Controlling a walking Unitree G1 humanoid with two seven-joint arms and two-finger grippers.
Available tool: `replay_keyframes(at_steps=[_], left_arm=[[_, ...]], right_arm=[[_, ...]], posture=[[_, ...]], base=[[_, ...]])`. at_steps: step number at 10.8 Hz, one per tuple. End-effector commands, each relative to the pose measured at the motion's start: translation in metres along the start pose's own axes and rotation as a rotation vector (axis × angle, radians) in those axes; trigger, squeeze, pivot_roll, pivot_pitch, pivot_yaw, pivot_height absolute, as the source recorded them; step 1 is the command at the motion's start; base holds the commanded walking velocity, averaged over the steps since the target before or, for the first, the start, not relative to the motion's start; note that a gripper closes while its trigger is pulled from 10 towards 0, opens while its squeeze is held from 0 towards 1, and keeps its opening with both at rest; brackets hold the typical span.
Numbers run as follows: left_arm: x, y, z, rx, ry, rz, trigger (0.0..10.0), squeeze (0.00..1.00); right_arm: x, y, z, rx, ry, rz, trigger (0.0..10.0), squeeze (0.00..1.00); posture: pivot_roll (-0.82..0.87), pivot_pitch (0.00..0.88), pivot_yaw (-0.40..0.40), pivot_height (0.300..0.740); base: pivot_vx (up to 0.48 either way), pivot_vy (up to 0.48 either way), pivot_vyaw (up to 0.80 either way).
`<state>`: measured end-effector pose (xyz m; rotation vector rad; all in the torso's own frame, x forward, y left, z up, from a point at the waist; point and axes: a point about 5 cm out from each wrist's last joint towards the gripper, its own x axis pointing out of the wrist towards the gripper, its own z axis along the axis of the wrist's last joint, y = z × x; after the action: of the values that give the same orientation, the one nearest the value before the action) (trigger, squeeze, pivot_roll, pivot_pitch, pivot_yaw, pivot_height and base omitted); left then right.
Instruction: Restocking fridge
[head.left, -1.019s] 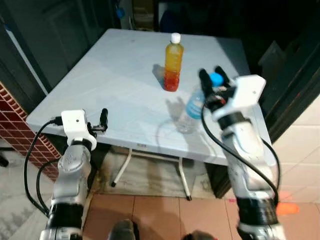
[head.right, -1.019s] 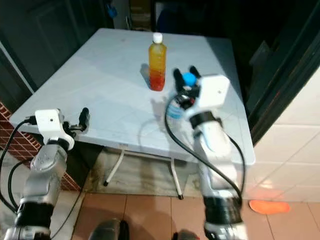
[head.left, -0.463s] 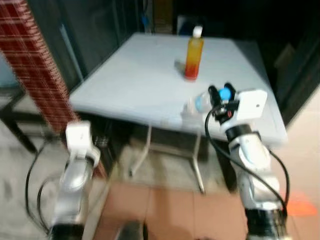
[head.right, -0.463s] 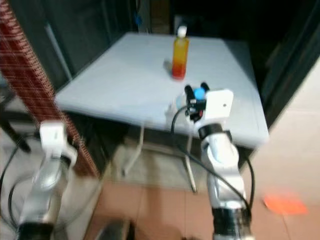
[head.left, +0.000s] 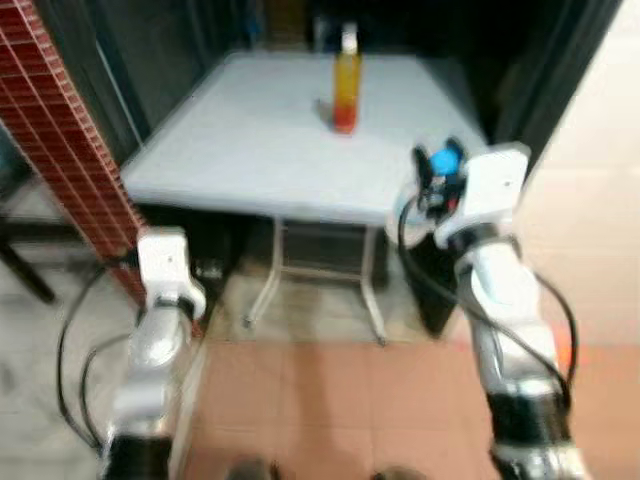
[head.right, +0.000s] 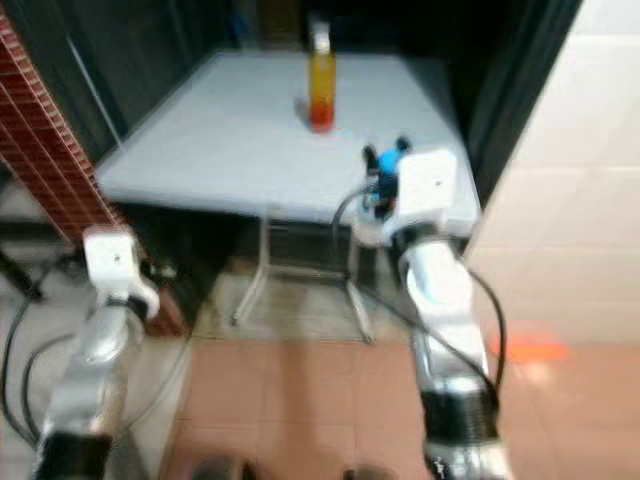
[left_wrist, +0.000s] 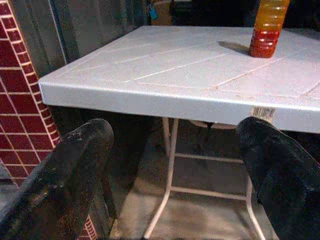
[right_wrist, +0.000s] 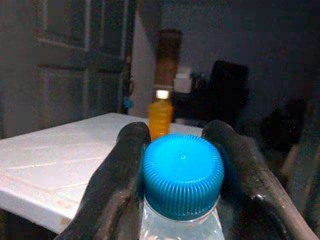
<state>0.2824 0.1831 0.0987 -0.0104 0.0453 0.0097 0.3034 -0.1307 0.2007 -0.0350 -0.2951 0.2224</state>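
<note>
Blue-capped and clear, the water bottle (right_wrist: 182, 185) is now off the white table (head.left: 250, 150) and rides in the right gripper (head.left: 438, 170), whose fingers (right_wrist: 122, 170) are clamped on either side of its neck just under the cap; a second ago it was already held tilted in that gripper, over the tabletop. The robot has since backed away and the head view has swung, so the table edge sits farther off and a red brick pillar (head.left: 70, 140) shows at nine o'clock. That suggests the pick is done and the carry to the fridge has begun. The orange juice bottle (head.left: 345, 80), filled with amber drink and capped white, remains upright on the table at twelve o'clock, awaiting its turn. The left gripper (left_wrist: 175, 165) hangs low before the table edge, fingers spread wide and empty.
</note>
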Motion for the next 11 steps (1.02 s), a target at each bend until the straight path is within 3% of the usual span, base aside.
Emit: replay_keyframes(at_steps=[1,3,5,6,7,9,11], left_arm=[[0.002,-0.001,0.001,0.014,-0.001,-0.005,10.0,0.0],[0.002,-0.001,-0.003,0.028,0.014,-0.006,10.0,0.0],[-0.004,-0.007,-0.012,0.074,0.024,-0.024,10.0,0.0],[-0.006,-0.007,-0.017,0.057,0.054,-0.02,10.0,0.0],[-0.008,-0.008,-0.019,0.046,0.06,-0.031,10.0,0.0],[-0.011,-0.011,-0.019,0.065,0.038,-0.039,10.0,0.0],[-0.015,-0.008,-0.018,0.071,0.021,-0.019,10.0,0.0]], right_arm=[[0.0,0.006,0.006,0.09,-0.026,0.053,10.0,0.0],[-0.011,0.012,-0.021,0.095,0.056,0.025,10.0,0.0],[-0.039,0.012,-0.057,0.033,0.208,0.003,10.0,0.0],[-0.048,0.009,-0.063,0.06,0.234,-0.007,10.0,0.0],[-0.054,0.009,-0.065,-0.017,0.219,0.003,10.0,0.0],[-0.058,0.007,-0.069,-0.066,0.22,-0.024,10.0,0.0],[-0.062,0.004,-0.07,-0.052,0.217,-0.039,10.0,0.0]], posture=[[-0.02,0.044,0.035,0.74],[-0.02,0.051,0.053,0.74],[-0.02,0.064,0.056,0.74],[-0.02,0.071,0.057,0.74],[-0.03,0.086,0.059,0.74],[-0.03,0.114,0.055,0.74],[-0.02,0.126,0.049,0.74]], base=[[0.0,0.0,0.0],[0.0,0.0,0.0],[0.0,0.0,0.0],[0.0,0.0,0.0],[0.0,0.0,0.43],[0.0,0.0,0.8],[0.0,0.0,0.8]])
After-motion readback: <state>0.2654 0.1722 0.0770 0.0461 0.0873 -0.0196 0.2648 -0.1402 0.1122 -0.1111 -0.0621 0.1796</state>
